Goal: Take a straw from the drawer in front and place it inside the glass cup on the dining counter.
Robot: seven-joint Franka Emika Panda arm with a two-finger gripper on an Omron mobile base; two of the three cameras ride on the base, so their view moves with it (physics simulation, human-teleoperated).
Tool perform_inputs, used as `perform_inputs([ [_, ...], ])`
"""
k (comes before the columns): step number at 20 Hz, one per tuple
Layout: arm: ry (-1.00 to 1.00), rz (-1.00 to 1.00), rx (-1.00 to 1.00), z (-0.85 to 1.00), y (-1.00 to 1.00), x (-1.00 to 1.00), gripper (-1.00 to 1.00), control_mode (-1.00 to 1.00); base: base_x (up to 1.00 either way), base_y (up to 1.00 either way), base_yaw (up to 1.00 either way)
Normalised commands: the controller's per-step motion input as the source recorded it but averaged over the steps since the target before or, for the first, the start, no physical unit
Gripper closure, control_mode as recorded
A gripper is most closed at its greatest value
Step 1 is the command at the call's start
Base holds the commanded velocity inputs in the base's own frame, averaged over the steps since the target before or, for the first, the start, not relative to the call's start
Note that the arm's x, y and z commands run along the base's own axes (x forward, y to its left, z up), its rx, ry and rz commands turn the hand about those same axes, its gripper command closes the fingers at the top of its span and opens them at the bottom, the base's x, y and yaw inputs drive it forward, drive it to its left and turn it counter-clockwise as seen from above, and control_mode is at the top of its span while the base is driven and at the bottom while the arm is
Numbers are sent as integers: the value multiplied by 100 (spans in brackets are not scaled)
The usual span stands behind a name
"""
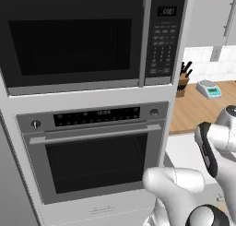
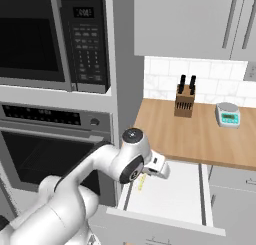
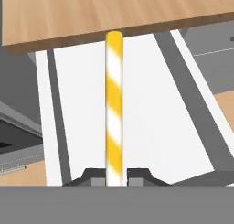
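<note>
We face a kitchen wall unit: a microwave (image 1: 92,38) fills the upper left of the left base view, with an oven (image 1: 94,149) below it. At the right of the right base view, a wooden worktop (image 2: 200,134) carries a knife block (image 2: 185,101) and a small scale (image 2: 228,114).

The drawer (image 2: 172,191) stands pulled open at the lower centre of the right base view, its white inside exposed. The gripper (image 3: 114,177) is closed on the straw (image 3: 114,106); in the hand view the yellow-and-white striped straw rises from between the two fingertips to the upper centre of the frame, above the drawer's white floor.

We judge the pickup complete: the straw appears lifted clear of the drawer. What remains is the carry to the dining counter and the insertion into the glass cup.
</note>
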Motion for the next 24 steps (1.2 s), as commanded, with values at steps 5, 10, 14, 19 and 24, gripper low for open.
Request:
perform_inputs([
  [5,-4,-1,-11,100,90,-21,100,-100,0,0,0],
  [10,-12,0,-9,98,89,-21,100,-100,0,0,0],
  [14,-11,0,0,57,80,-7,100,-100,0,0,0],
  [19,-6,0,7,7,65,-17,100,-100,0,0,0],
  [24,-5,0,11,0,33,-5,100,-100,0,0,0],
])
